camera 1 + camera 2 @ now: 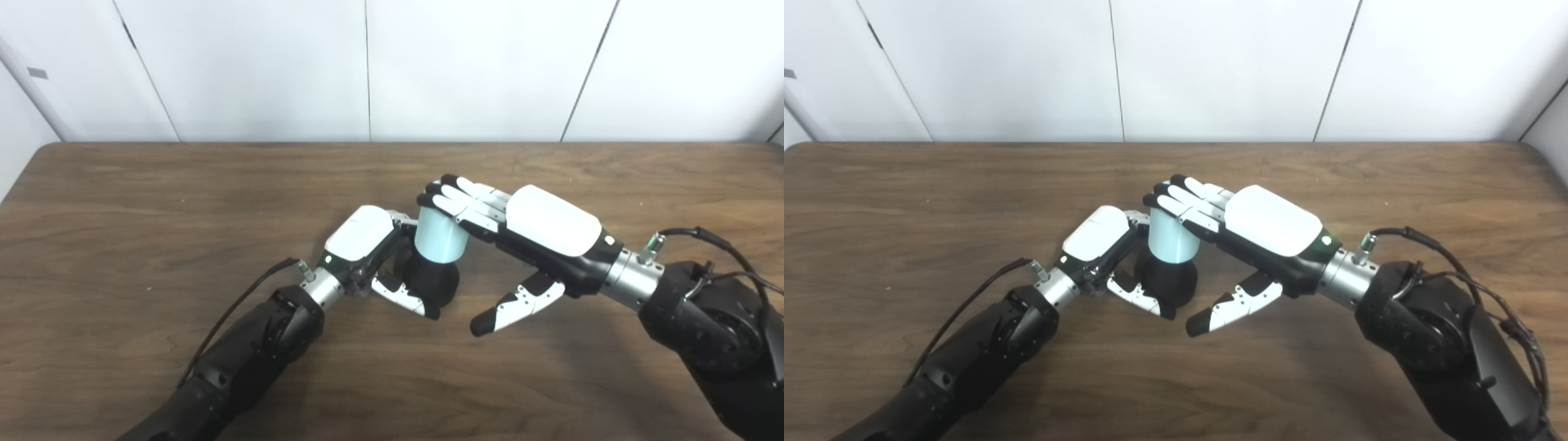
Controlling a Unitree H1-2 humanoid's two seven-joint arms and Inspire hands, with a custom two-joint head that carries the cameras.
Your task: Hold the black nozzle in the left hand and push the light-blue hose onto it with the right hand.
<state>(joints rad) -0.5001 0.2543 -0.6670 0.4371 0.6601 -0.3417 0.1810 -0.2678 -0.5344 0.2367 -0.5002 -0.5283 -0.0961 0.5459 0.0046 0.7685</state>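
Observation:
The black nozzle [433, 280] stands upright on the wooden table [153, 202] near its middle. My left hand [367, 248] is shut on the nozzle, thumb across its front and fingers behind it. A short light-blue hose [439, 236] sits upright on top of the nozzle. My right hand [520, 229] reaches in from the right with its fingers [456, 196] stretched flat over the hose's top rim, touching it. Its thumb [511, 306] hangs apart below, away from the hose, so the hand grips nothing.
White wall panels [367, 67] rise behind the table's far edge. Cables [723, 245] loop off the right wrist, and one [245, 300] trails from the left wrist. Bare wood lies on both sides of the hands.

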